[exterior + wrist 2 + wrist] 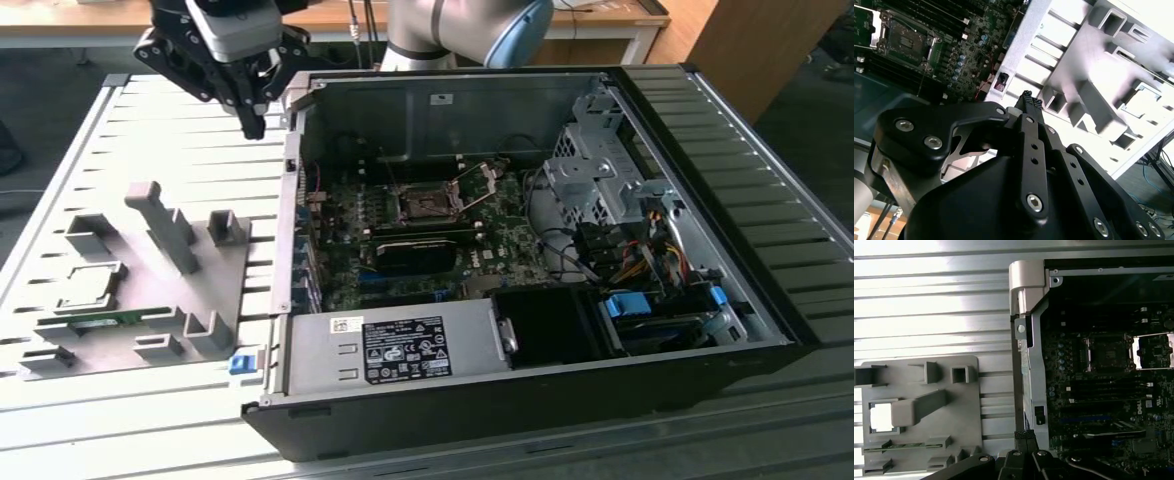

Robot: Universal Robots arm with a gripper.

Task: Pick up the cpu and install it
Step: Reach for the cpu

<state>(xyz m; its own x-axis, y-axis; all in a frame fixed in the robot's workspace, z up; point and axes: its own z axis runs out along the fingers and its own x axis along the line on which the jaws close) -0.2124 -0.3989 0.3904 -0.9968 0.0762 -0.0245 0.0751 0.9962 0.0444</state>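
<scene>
Pincer (251, 128): exterior view, black, on the arm's end, hanging over the slatted metal table (174, 140) just outside the open computer case (747, 200), on the exterior view's left; fingers drawn together, nothing between them. Cpu (91, 285): same view, flat in a square recess of the grey holder tray (160, 300) near the exterior view's left edge, well apart from the pincer. Memory stick (100, 320): green, narrow, in a slot just beside the cpu. Socket (430, 205): on the motherboard inside the case, its metal frame swung up, dark centre bare. Power supply (387, 350): grey box at the case's near side. Second wrist view: pincer (1030, 101), tips meeting at one patterned point, above the case's edge; socket (906, 37) to one side of that edge, holder tray (1094, 100) to the other. First wrist view: pincer (1024, 436), tips together over the case rim (1026, 340); cpu (881, 416), a bright square seated in its tray recess, memory stick (894, 446) beside it; socket (1106, 352) with its frame open, nothing seated in it.
</scene>
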